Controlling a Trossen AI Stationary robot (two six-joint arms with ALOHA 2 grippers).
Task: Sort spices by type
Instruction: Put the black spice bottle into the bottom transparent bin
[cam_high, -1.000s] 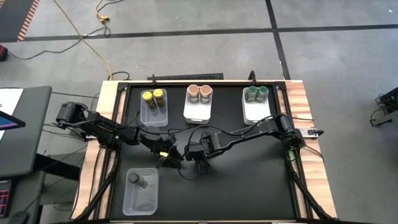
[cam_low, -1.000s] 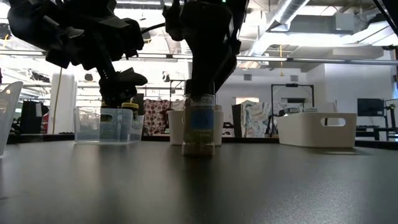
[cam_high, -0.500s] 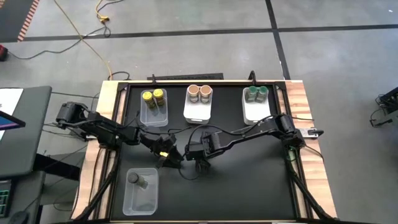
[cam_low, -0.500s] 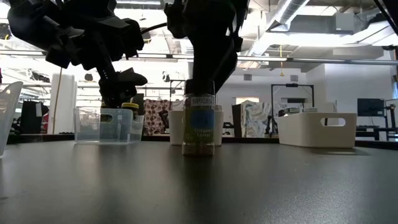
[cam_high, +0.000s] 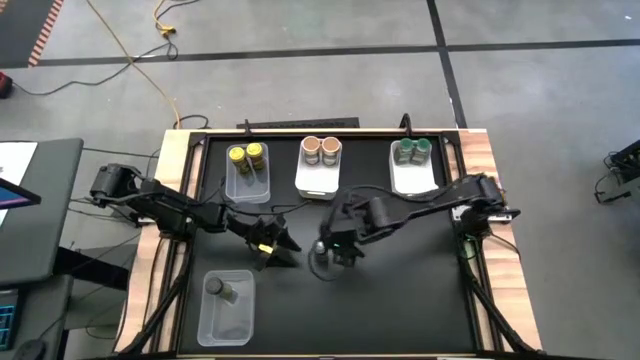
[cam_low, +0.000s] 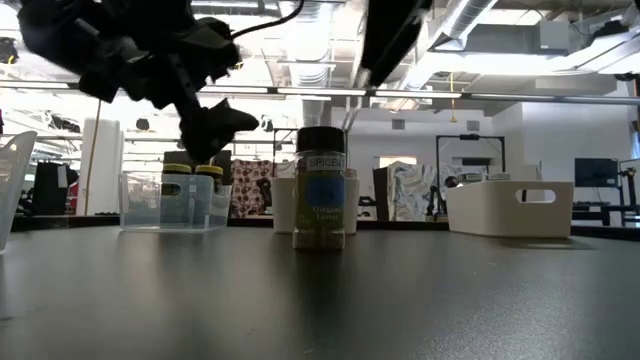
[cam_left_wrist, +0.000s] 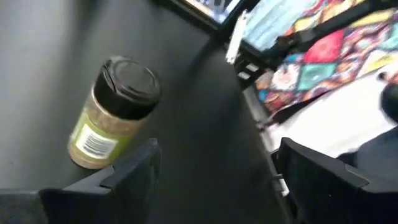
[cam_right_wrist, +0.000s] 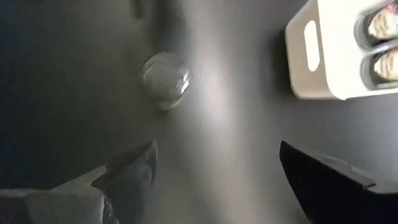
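One spice jar (cam_low: 320, 190) with a dark grey top (cam_left_wrist: 130, 81) and a blue label stands upright on its base on the black table, near the middle. My right gripper (cam_high: 338, 252) hangs open above it and slightly to its right, its fingers pointing steeply down; its wrist view looks down on the jar's top (cam_right_wrist: 165, 79). My left gripper (cam_high: 280, 250) is open just left of the jar and nearly level. Neither gripper touches the jar.
Along the far edge stand a clear bin (cam_high: 248, 172) with two yellow-topped jars, a white bin (cam_high: 320, 178) with two tan-topped jars and a white bin (cam_high: 412, 178) with green-topped jars. A clear bin (cam_high: 227, 308) at the near left holds one grey-topped jar.
My right gripper has let go of the dark-topped jar, risen clear of it and drawn back a little toward the table's right edge. The jar stays upright where it was set. My left gripper has rolled slightly in place.
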